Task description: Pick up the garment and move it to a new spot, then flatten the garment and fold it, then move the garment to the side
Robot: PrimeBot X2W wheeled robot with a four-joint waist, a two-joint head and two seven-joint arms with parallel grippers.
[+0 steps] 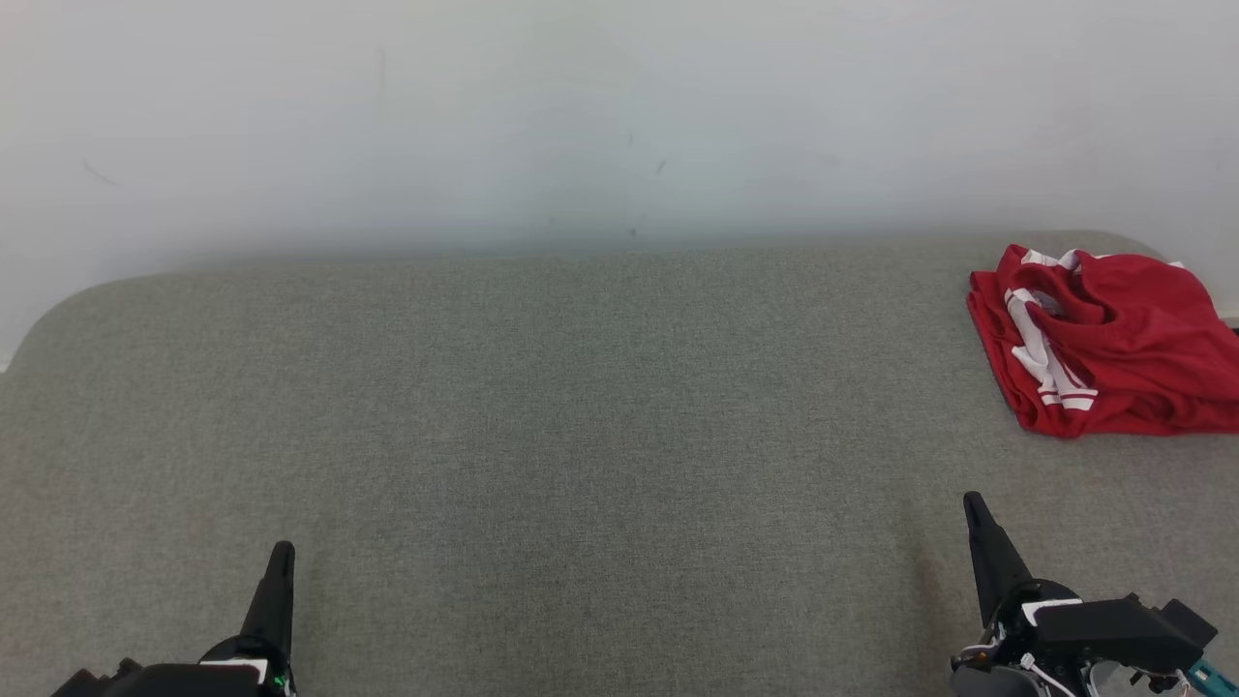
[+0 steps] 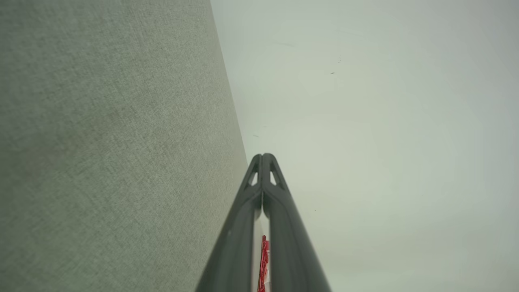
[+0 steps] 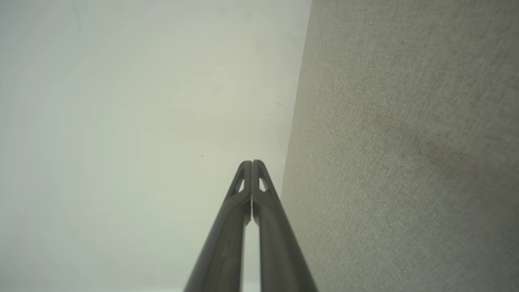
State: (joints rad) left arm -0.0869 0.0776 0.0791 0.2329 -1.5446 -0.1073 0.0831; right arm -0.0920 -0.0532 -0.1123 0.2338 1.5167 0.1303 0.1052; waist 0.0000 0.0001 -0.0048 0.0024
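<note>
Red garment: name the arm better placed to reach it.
Right. The garment lies bunched at the far right, directly ahead of the right gripper; the left gripper sits far across the grey surface.

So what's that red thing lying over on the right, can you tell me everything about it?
It is a red garment with white stripes and trim, of thin, smooth cloth like a sports shirt. It lies loosely folded into a rumpled bundle, layers showing along its left edge, at the far right of the grey fabric surface; the picture's edge cuts off its right side. Only that surface touches it; the right pincer is shut and apart from it.
</note>
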